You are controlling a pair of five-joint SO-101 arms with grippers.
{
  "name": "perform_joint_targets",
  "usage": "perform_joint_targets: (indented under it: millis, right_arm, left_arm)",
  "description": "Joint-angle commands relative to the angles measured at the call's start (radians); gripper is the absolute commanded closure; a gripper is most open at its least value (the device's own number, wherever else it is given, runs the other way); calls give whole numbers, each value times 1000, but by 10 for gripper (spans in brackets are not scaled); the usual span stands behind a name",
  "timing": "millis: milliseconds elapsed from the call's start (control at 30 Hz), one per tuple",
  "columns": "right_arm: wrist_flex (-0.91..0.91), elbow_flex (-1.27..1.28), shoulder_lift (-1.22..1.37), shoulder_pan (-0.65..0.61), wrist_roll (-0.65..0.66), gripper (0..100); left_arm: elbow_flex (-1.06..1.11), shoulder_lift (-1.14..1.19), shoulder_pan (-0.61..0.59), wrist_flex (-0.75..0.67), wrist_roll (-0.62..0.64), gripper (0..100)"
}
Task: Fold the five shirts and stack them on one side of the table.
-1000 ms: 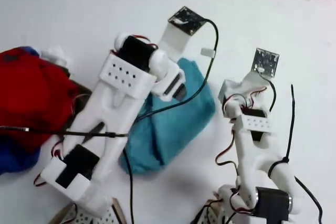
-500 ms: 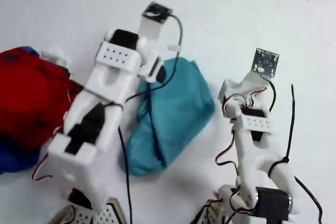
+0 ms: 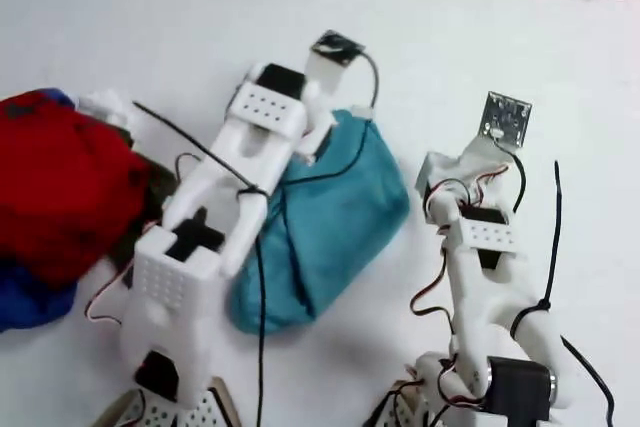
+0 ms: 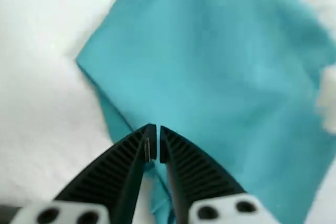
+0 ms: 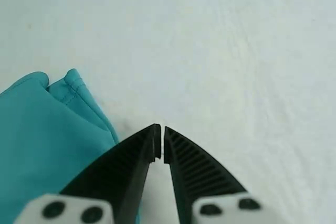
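A teal shirt, loosely folded, lies mid-table between the two arms. The left arm reaches across its left side. My left gripper is shut, its tips just above the teal shirt near a folded edge, with no cloth seen between them. My right gripper is shut over bare white table, beside a hemmed corner of the teal shirt. The right arm stands right of the shirt. A red shirt lies bunched at the left edge on top of a blue one.
The table is white, with open room along the far side and at the right. A small white bundle sits behind the red shirt. Loose cables hang off the left arm across the teal shirt.
The left arm's wrist swung left, then back right over the teal shirt's far end, and its lower links shifted. The right arm has kept still.
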Motion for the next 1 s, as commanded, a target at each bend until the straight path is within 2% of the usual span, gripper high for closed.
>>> perform_joint_targets:
  millis: [0,133,233,367,433,767,833,900,967]
  right_arm:
    - [-19,-6,1,5,-8,978]
    - [-19,-6,1,5,-8,978]
    - [-19,-6,1,5,-8,978]
    - [-19,-6,1,5,-8,978]
    - [-19,-6,1,5,-8,978]
    - [-19,-6,1,-10,-6,978]
    - [-19,-6,1,-25,-6,978]
    - [-19,-6,1,-27,-6,978]
    - [-19,-6,1,-21,-6,978]
  left_arm:
    - [-170,-20,66,86,-6,974]
    - [-312,-9,75,181,-5,973]
    - [-286,18,35,203,-5,957]
    - [-205,109,-29,224,0,810]
    - [-193,163,-54,215,2,782]
    - [-367,410,-66,212,-3,794]
    - [-424,423,-37,218,-3,854]
    - [-493,422,-2,235,-3,975]
    - [-587,422,32,275,0,957]
